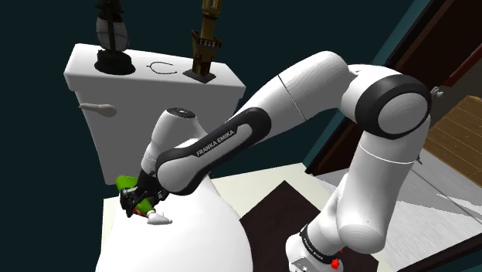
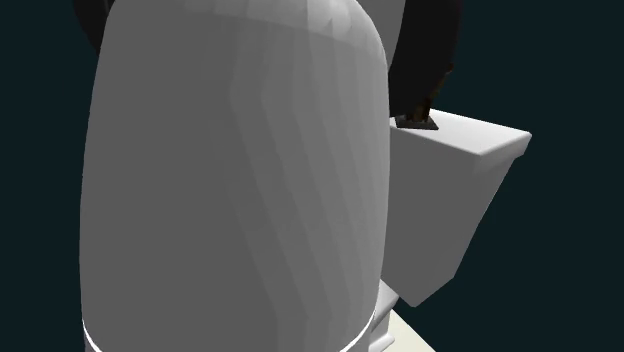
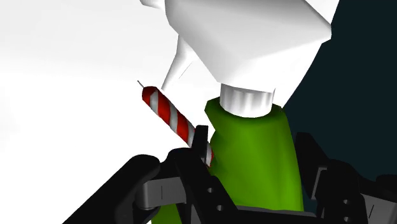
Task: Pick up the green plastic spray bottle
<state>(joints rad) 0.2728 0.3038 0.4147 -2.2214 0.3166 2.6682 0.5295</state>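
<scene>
The gripper (image 3: pixel 250 141) clasps the green spray bottle (image 3: pixel 257 170) at mid-body, below its white trigger head (image 3: pixel 248 32), on or just above the toilet lid (image 1: pixel 193 232). Expect a light, smooth, slightly yielding body, so grip it at mid-body with moderate force.

Largely hidden behind the gripper (image 1: pixel 141 198) in the shoulder view: green spray bottle (image 1: pixel 123 184). Cropped at the wrist view's edge: its white spray head (image 3: pixel 248 38). Cut off above the tank (image 1: pixel 154 81): dark ornaments (image 1: pixel 205 46)
</scene>
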